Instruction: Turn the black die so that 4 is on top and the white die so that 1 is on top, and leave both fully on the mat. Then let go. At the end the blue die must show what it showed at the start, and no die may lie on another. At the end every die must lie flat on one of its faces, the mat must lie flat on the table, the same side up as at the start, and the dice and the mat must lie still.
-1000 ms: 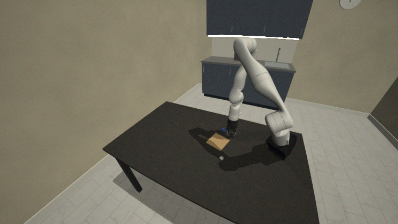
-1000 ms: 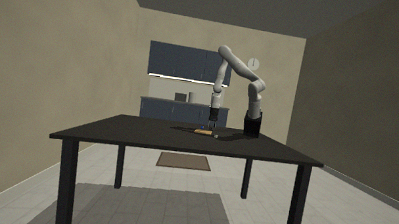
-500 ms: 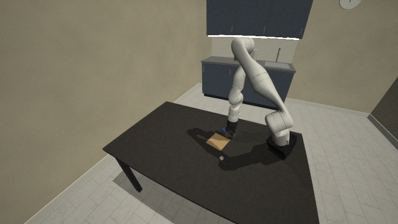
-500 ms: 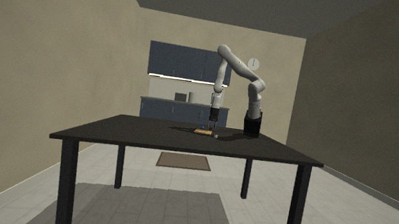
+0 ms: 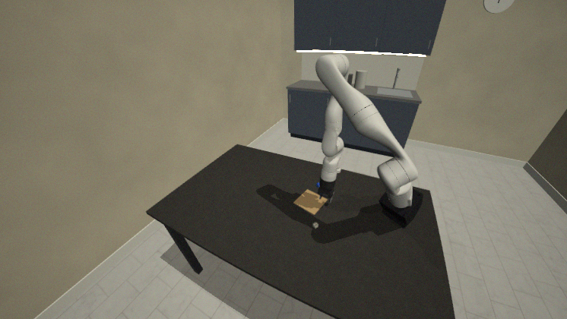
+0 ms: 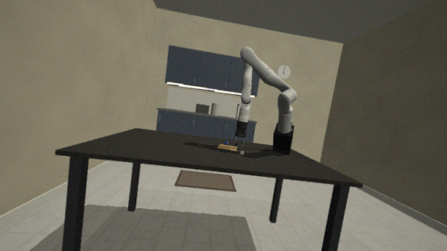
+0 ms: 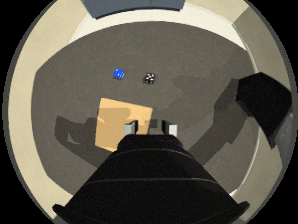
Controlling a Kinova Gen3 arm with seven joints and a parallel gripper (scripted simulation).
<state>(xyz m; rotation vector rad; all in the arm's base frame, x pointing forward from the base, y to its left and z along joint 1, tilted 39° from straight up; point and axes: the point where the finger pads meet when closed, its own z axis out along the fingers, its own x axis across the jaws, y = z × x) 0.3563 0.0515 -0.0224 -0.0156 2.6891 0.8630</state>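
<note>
Your gripper [image 7: 152, 127]: spread wide, nothing grasped, fingers low over right edge of mat [image 7: 112, 123]. One mat, flat tan square, centre-left in wrist view, no die visibly on it. Your dice, three small cubes: white die [image 5: 315, 225] on dark table [image 5: 238, 222], below mat in top view, off it. Farther on, upper centre in wrist view: black die [image 7: 150, 78], white pips, count unreadable; blue die [image 7: 119, 74] just left, apart, both on table.
</note>
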